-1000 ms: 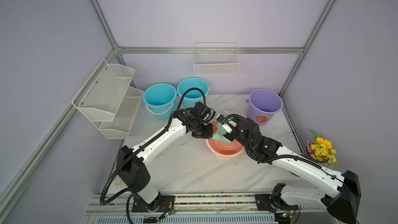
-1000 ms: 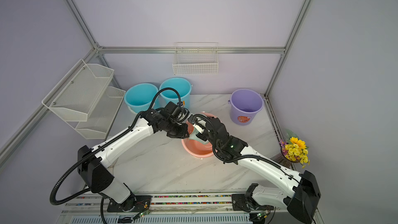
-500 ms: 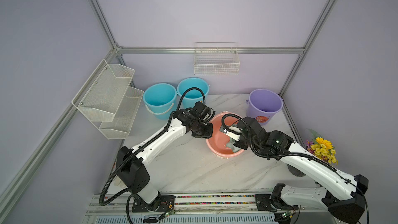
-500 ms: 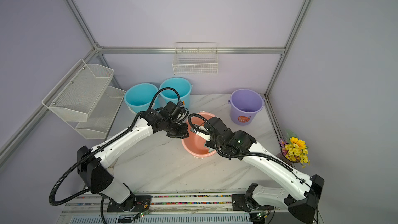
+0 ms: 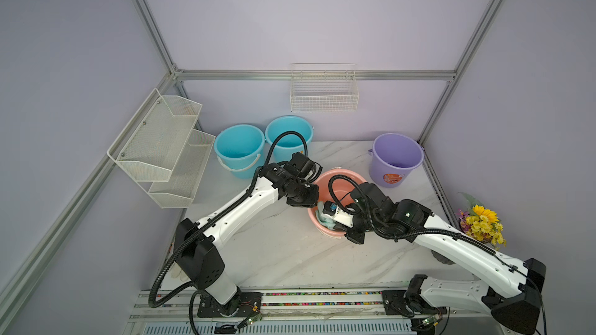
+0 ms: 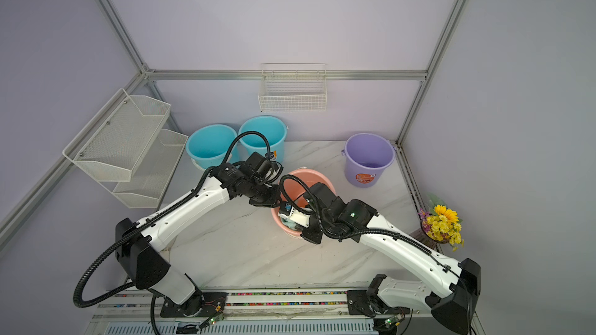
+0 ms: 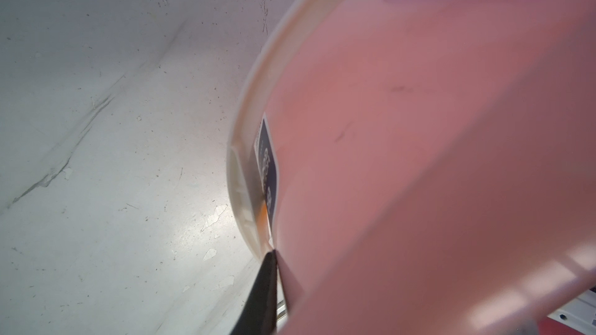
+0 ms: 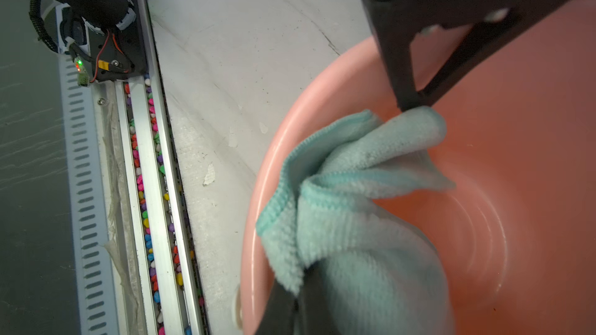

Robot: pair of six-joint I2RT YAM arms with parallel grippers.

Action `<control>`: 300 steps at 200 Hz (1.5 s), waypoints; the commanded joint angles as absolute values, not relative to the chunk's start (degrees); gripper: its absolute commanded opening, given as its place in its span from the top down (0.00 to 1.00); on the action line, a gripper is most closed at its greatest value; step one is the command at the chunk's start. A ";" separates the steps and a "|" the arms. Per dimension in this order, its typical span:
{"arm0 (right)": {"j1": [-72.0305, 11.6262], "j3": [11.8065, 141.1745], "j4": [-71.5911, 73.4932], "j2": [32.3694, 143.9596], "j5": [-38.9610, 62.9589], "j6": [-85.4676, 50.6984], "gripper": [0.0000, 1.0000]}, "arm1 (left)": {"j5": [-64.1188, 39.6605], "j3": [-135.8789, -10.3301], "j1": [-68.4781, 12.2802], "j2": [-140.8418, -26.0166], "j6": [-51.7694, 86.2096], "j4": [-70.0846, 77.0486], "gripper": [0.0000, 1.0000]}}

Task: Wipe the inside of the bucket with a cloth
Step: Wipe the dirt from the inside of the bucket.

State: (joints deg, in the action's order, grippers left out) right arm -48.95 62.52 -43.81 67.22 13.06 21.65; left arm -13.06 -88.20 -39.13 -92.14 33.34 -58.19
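The pink bucket (image 5: 343, 185) (image 6: 308, 180) stands mid-table, tipped toward the front. My left gripper (image 5: 310, 203) (image 6: 271, 203) (image 7: 274, 252) is shut on the bucket's rim at its left side, one black finger (image 8: 401, 75) reaching inside. My right gripper (image 5: 324, 217) (image 6: 288, 220) (image 8: 301, 272) is inside the bucket, shut on the mint-green cloth (image 8: 354, 162) (image 5: 321, 220). The cloth is bunched and pressed against the near-left inner wall (image 8: 267, 169), its top fold touching the left finger. The wrist view of the bucket's outside (image 7: 419, 124) shows a dark label and a white handle.
Two blue buckets (image 5: 240, 149) (image 5: 288, 135) and a purple bucket (image 5: 396, 156) stand along the back. A wire basket (image 5: 324, 91) hangs on the back wall, mesh shelves (image 5: 161, 143) on the left. Flowers (image 5: 480, 223) sit far right. A rail with coloured pebbles (image 8: 145, 188) edges the front.
My right gripper has swept the cloth from the bucket's far inner side, round by the right side, to the near-left wall. The left gripper has kept its hold on the rim.
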 commanded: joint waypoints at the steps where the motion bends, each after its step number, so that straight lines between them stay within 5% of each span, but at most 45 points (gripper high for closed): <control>1: -49.32 57.51 -20.47 65.53 17.51 13.44 1.00 | -13.44 -88.81 -39.29 -88.63 32.50 -55.72 1.00; 96: -49.33 60.11 -1.07 70.80 -15.35 31.62 1.00 | -14.96 -88.04 -39.21 -88.85 31.72 -56.38 1.00; 173: -49.33 65.30 -19.11 69.39 -35.33 39.90 1.00 | -14.07 -88.33 -39.27 -89.03 31.73 -56.29 1.00; 245: -49.39 75.88 -56.20 68.64 -28.59 33.36 1.00 | -12.73 -89.46 -39.28 -89.47 31.77 -57.04 1.00; 300: -49.56 78.84 -69.87 70.16 -7.34 26.43 1.00 | -12.16 -89.99 -39.24 -89.19 32.08 -57.11 1.00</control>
State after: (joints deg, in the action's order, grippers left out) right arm -49.25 78.00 -60.64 69.80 -20.34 31.29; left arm -12.69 -88.18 -39.18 -91.70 32.77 -58.85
